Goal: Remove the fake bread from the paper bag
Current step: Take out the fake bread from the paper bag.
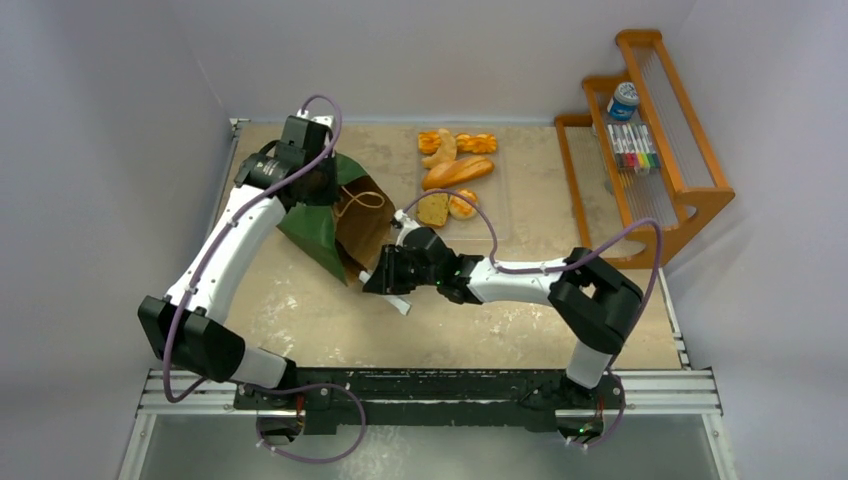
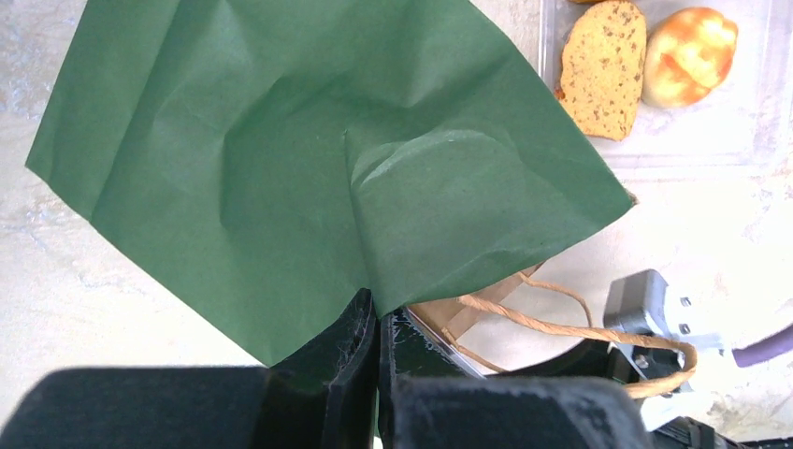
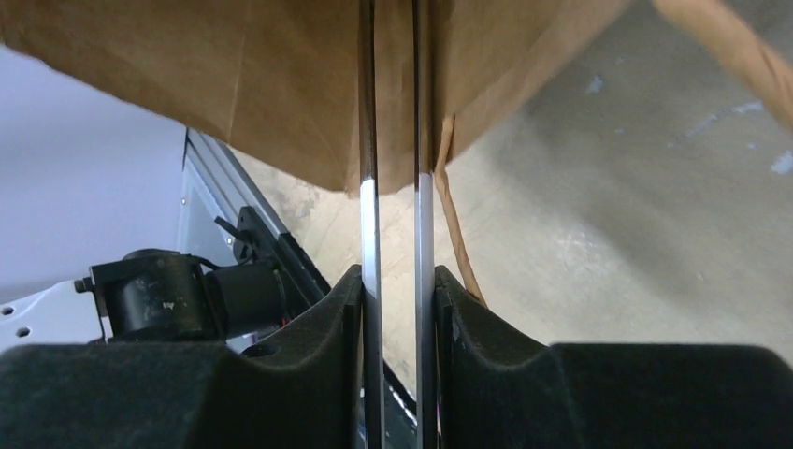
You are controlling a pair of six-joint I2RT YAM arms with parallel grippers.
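Note:
The dark green paper bag lies on its side at the left middle, its brown mouth facing right. My left gripper is shut on the bag's green paper, seen pinched between the jaws in the left wrist view. My right gripper is at the bag's mouth, shut on long metal tongs whose two arms reach into the brown inside. Several fake bread pieces lie on a clear tray behind; a brown slice and a bun also show. The bag's contents are hidden.
A wooden rack stands at the right with coloured markers and a blue-white can. The clear tray lies just right of the bag. The bag's cord handle hangs loose by the right arm.

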